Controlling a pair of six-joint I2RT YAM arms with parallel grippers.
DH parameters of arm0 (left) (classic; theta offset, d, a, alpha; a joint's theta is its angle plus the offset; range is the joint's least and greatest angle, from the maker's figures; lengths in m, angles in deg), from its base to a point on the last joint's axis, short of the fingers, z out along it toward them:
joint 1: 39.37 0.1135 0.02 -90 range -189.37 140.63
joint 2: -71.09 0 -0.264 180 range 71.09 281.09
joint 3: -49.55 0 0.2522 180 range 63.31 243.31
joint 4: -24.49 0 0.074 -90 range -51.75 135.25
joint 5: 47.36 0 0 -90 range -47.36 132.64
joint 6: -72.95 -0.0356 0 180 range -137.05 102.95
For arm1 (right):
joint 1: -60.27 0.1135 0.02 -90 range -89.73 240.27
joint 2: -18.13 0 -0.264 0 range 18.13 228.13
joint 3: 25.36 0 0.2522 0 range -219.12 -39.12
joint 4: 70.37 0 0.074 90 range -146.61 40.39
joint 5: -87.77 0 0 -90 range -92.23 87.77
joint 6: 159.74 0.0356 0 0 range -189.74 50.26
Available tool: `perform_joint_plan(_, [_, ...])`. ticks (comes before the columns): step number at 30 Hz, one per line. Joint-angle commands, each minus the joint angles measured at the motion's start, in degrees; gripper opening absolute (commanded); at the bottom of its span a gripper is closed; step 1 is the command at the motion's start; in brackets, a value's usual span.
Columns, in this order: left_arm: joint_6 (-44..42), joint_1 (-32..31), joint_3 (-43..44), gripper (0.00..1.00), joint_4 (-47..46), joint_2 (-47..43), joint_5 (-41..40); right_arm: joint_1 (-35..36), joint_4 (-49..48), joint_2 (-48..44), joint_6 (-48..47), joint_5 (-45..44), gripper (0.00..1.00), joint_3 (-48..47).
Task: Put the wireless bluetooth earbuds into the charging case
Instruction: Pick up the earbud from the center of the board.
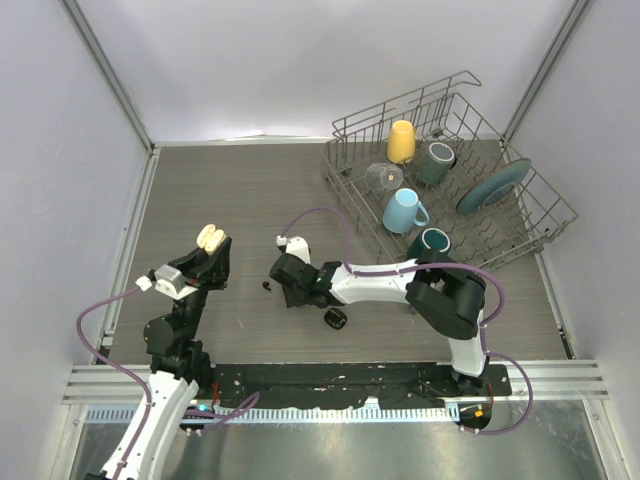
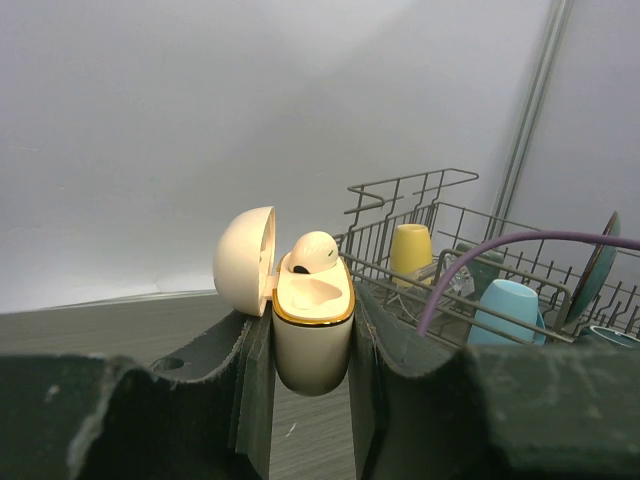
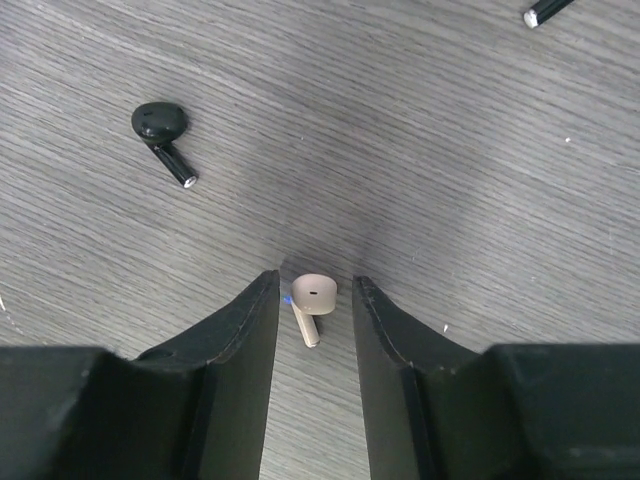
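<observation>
- The left gripper [image 2: 310,320] is clamped on the cream charging case [image 2: 312,355] and holds it clear of the table [image 1: 250,190], mouth up. This appears intended to present the wells to the other arm.
- The case lid [image 2: 244,262] is swung open to one side. One cream earbud [image 2: 312,252] sits in the far well. The near well is vacant.
- The right gripper [image 3: 315,278] is down at the table surface, its jaws narrowly apart and straddling the second cream earbud [image 3: 312,297]. A sliver of gap shows on each side, so I judge nothing is gripped yet.
- That earbud lies flat on the table with its stem pointing back toward the wrist. A pinch would take it across the head.
- A black earbud [image 3: 160,122] lies loose on the table, well apart from the right fingers. A second black stem [image 3: 545,10] shows at the frame edge.
- Clearance: open table lies between the two grippers, with nothing on the direct line from the earbud to the case.
- The dish rack [image 1: 480,225] stands well to the right, out of that path.
- Concern: the vacant well is small and the lid stands close beside it. The approach will probably have to come from above, on the side away from the lid.
</observation>
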Motion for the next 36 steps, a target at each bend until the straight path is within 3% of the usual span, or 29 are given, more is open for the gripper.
perform_joint_plan(1, [0.1,0.4,-3.0,0.00,-3.3,0.7,-1.0,-0.2,3.8,-0.2,-1.0,-2.3,0.42,0.1])
perform_joint_plan(8, [0.2,0.4,-2.9,0.00,-3.9,1.2,-0.7,-0.2,4.3,1.0,-3.3,-1.1,0.43,-1.3])
perform_joint_plan(28, [0.0,0.4,-2.7,0.00,-3.7,1.5,-0.9,-0.2,5.1,1.8,-3.7,0.0,0.29,-2.3])
perform_joint_plan(36, [0.0,0.4,-2.7,0.00,-3.7,1.5,-1.0,-0.2,6.5,2.0,-3.4,-1.2,0.40,-2.9])
